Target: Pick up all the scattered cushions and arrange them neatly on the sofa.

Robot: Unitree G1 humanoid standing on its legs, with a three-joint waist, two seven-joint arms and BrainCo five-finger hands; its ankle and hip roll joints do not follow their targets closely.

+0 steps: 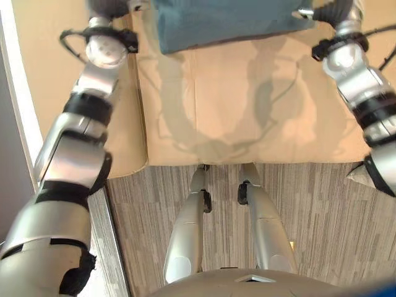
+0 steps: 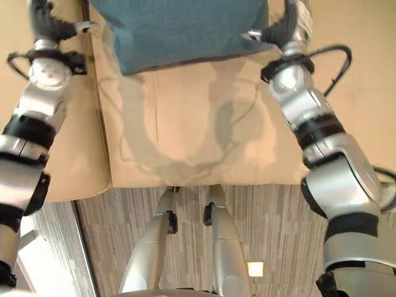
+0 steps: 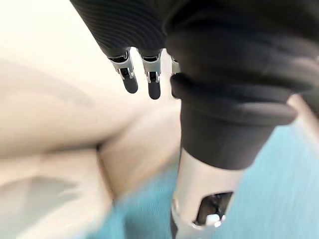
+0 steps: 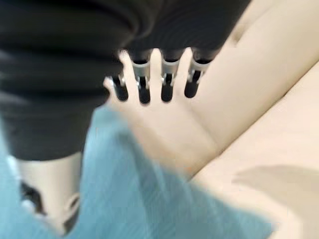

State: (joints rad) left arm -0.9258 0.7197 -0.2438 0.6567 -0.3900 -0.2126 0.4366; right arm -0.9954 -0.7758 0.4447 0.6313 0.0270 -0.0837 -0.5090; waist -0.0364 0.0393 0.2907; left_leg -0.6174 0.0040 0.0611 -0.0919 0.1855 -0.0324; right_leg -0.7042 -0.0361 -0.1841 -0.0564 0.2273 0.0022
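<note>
Left wrist view looks along the left hand (image 3: 149, 74): its dark-tipped fingers (image 3: 130, 82) hang straight from under the ribbed cover, with bare beige upholstery past them, while the thumb (image 3: 207, 199) is clear of the teal cushion (image 3: 279, 199). The fingers themselves are extended and wrapped around nothing.

In the right wrist view the right hand (image 4: 154, 84) shows the same posture: a row of straight fingers (image 4: 167, 89) pointing out over the beige sofa (image 4: 259, 99), the thumb down beside a fold of the teal cushion, which spreads across the near part of that view. The fingers are not curled round the cloth.

From the head cameras, the cushion (image 2: 179, 31) sits between the two hands, one at each of its side edges, with the left hand (image 2: 46, 21) at the edge on the robot's left and the right hand (image 2: 288, 21) at the opposite edge. It lies toward the back of the seat of the sofa (image 2: 185, 124), with its lower edge sloping slightly and bare seat in front of it. A seam divides the seat from the neighbouring section on the robot's left. Striped grey carpet (image 2: 272, 210) runs along the front of the sofa.
</note>
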